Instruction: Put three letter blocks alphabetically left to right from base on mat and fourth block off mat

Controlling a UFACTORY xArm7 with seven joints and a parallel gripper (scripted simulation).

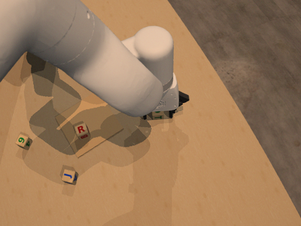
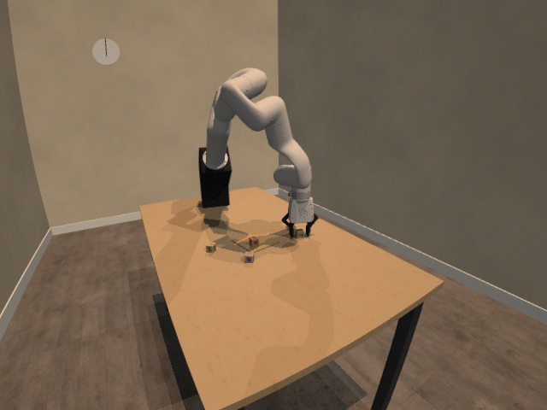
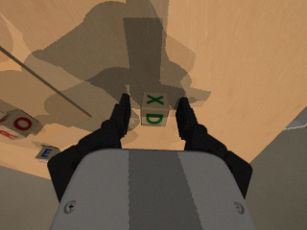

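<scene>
My gripper is open, low over the table, with a finger on each side of the D block. Gaps show on both sides in the wrist view. The D block has green letters and lies off the mat. The R block, with red letters, lies flat on the mat, R up. The blue-lettered J block lies off the mat, J up. Part of the mat is hidden under the arm in the top view.
The fourth block, with a green digit on top that reads as 6 or 9, lies off the mat on the side away from the gripper. The table has a long edge beyond the D block, with the floor below.
</scene>
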